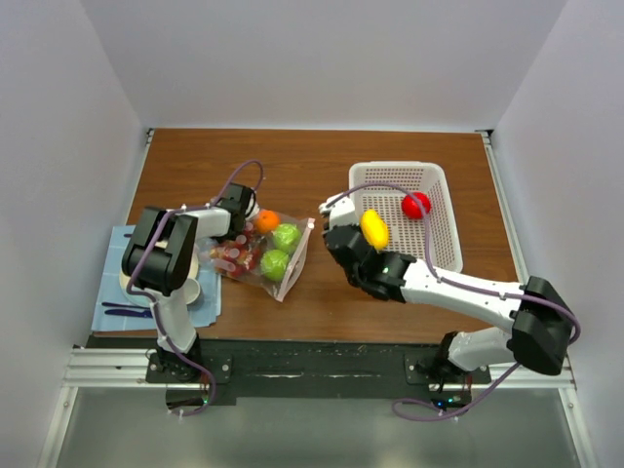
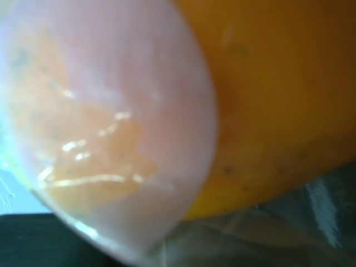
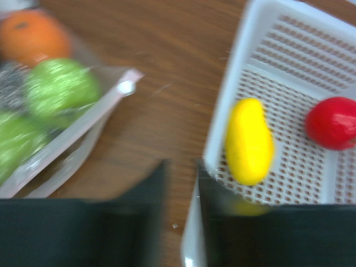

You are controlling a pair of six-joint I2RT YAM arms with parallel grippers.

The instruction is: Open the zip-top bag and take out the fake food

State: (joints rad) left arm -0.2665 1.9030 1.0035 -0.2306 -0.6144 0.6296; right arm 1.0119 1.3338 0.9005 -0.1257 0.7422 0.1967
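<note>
The clear zip-top bag (image 1: 283, 278) lies left of centre with its mouth toward the basket; the right wrist view shows its zip strip (image 3: 83, 139). Inside it are fake food pieces: an orange (image 1: 265, 220), two green apples (image 1: 286, 236) and red grapes (image 1: 234, 258). My left gripper (image 1: 242, 208) is shut on the bag's far left edge beside the orange (image 2: 278, 111), with film across its lens. A yellow mango-like piece (image 3: 248, 142) and a red apple (image 3: 332, 122) lie in the white basket (image 1: 444, 234). My right gripper (image 3: 181, 172) hovers at the basket's left rim, its jaws narrowly apart and empty.
A blue cloth (image 1: 115, 302) with a plate and a cup lies at the near left, under the left arm. The basket's rim (image 3: 245, 72) is right beside my right fingers. Bare wood (image 1: 322, 161) lies between the bag and the basket.
</note>
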